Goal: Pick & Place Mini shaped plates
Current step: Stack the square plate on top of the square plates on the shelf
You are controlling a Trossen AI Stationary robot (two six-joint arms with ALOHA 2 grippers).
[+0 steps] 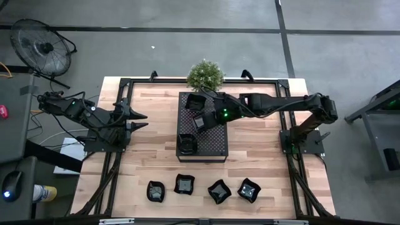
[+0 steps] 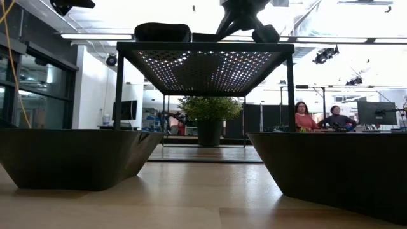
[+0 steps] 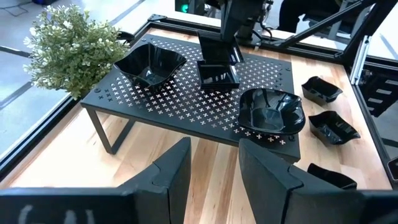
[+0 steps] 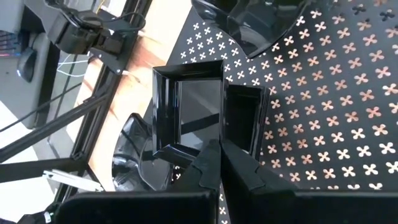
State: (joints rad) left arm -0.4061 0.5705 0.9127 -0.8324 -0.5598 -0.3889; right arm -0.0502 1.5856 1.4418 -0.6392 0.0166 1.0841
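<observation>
Item: square mini plate point(image 4: 189, 109), gripped by its rim in the closed right gripper point(image 4: 219, 155), positioned over the perforated tray point(image 1: 215, 140) between two other plates.
Step judged: placement; lowering and release required.
Left gripper point(image 3: 211, 165): parted, empty, beside the tray.

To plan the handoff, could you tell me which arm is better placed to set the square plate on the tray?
The right. Its gripper is shut on the square plate directly over the perforated tray, while the left gripper waits open beside the tray, holding nothing.
</observation>
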